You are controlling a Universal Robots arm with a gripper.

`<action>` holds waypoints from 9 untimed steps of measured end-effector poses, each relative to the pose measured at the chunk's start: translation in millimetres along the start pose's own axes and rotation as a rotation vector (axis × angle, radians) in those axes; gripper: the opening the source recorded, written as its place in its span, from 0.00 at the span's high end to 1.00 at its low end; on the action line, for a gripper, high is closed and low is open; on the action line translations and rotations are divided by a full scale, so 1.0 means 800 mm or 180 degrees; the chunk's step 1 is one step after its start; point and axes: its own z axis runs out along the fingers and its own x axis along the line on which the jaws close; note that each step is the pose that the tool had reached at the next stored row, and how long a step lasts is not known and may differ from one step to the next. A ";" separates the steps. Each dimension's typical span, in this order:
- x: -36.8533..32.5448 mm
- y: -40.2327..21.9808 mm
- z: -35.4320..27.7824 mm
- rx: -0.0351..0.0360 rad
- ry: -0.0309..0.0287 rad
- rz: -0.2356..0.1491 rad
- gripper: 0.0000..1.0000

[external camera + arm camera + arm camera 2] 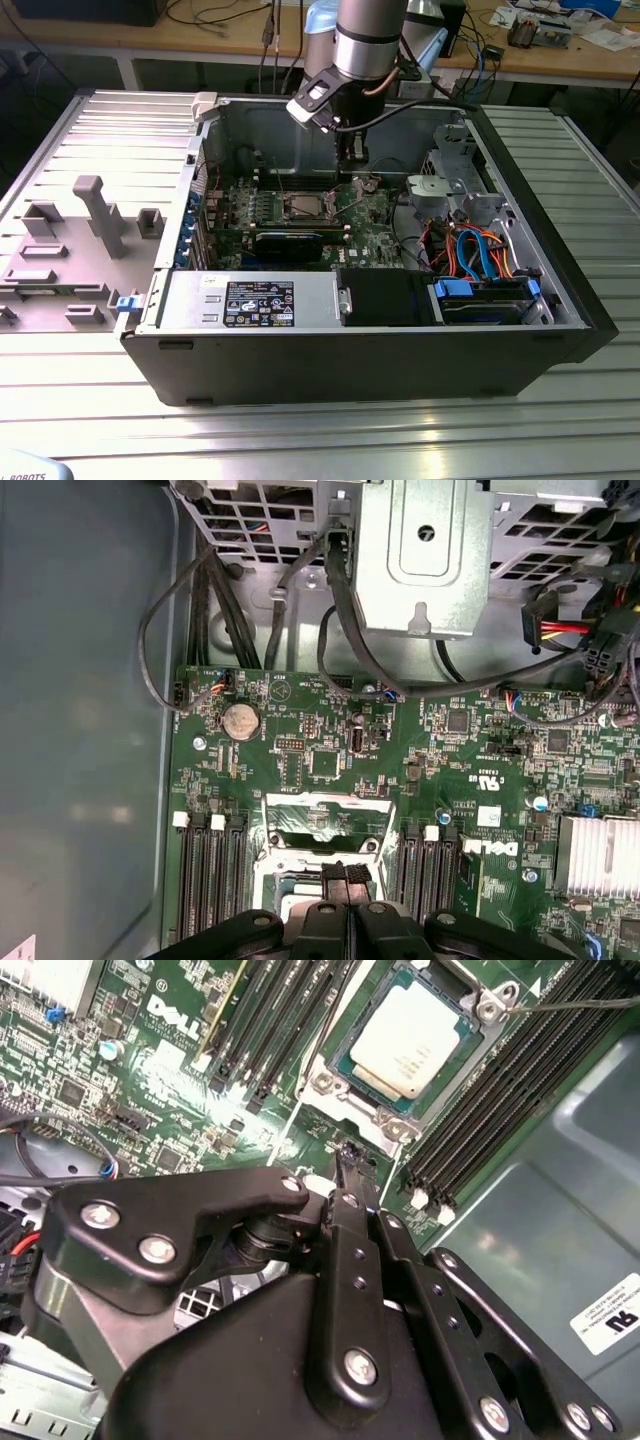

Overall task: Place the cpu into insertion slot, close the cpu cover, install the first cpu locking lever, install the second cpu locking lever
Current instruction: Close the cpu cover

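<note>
The cpu (405,1045) lies flat in the insertion slot (322,1085), and the cpu cover (325,802) appears to stand raised at its edge. A push slipping off that thin frame could drive the fingertips onto the chip or drop the cover askew. The gripper (350,1158) hangs just beside the slot, jaws pressed together around nothing; whether it touches the cover cannot be told.

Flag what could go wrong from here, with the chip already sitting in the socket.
The shut hand hangs close by the insertion slot, beside the cpu; a small drift could scrape it or the memory slots. A thin wire lever juts out past the slot's corner, and the hand might snag or bend it.
</note>
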 end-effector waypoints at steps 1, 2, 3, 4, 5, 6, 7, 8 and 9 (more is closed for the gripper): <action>0.0000 0.0001 0.0001 -0.0003 0.0000 -0.0001 0.89; 0.0000 0.0000 0.0001 -0.0003 0.0000 -0.0001 0.89; 0.0000 0.0000 0.0001 -0.0003 0.0000 -0.0001 0.89; 0.0000 0.0000 0.0001 -0.0003 0.0000 -0.0001 0.89; 0.0000 0.0000 0.0001 -0.0003 0.0000 -0.0001 0.89; 0.0000 0.0000 0.0000 -0.0003 0.0000 -0.0001 0.89; 0.0000 0.0007 0.0001 -0.0003 0.0000 -0.0002 0.89; -0.0002 0.0028 0.0000 -0.0003 -0.0001 -0.0002 0.89; -0.0003 0.0047 0.0000 -0.0003 -0.0001 -0.0002 0.89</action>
